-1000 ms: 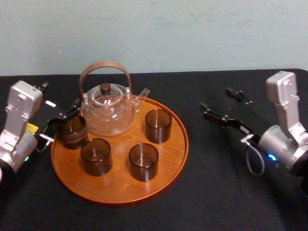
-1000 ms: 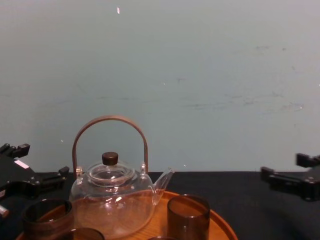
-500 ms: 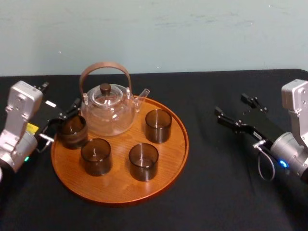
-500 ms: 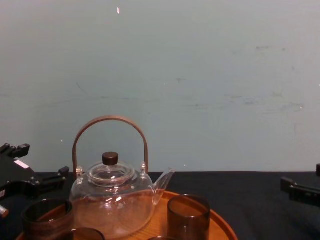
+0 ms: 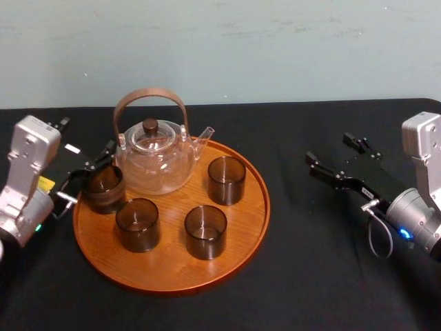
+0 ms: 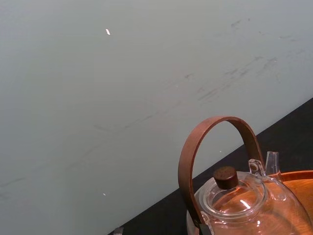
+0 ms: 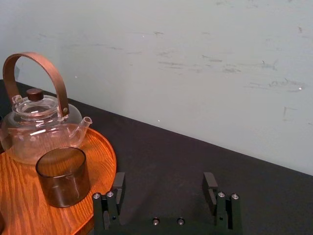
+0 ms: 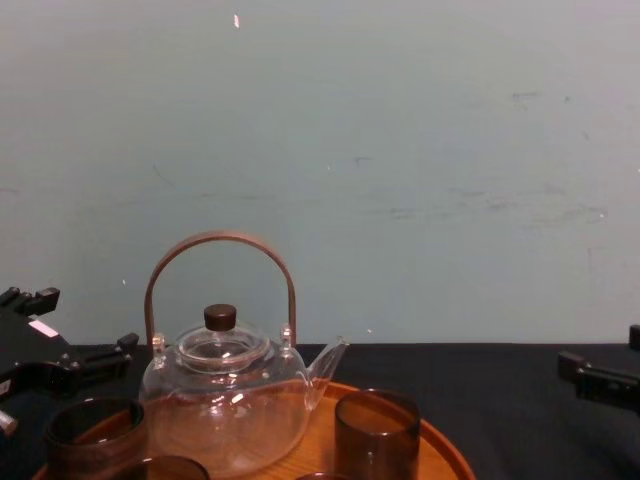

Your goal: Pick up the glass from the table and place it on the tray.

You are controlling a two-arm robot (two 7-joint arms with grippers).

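- The glass (image 5: 103, 187) is a short, smoky-brown cylinder with a thin see-through wall. It stands upright on the tray, just inside the left rim.
- The tray (image 5: 241, 227) is round, orange-brown wood with a plain grain and a low raised rim.
- My left gripper (image 5: 87, 134) hangs open just behind the glass, with its black fingers spread wide. The nearer finger sits close above the glass's rim, and I cannot tell whether it touches.
- Three more glasses (image 5: 138, 224) (image 5: 205, 231) (image 5: 227, 179) of the same dark make stand upright on the tray, each apart from the others.
- The teapot (image 5: 155, 162) is rounded clear glass with a short spout, a dark knob on its lid and an arched brown handle. It sits at the back of the tray, just beside the glass.
- My right gripper (image 5: 329, 147) is well off to the tray's right, over the tablecloth, with its fingers wide apart and nothing between them.
- The tablecloth (image 5: 303, 269) is flat matt black, and the wall (image 5: 220, 41) behind it is pale green and scuffed.
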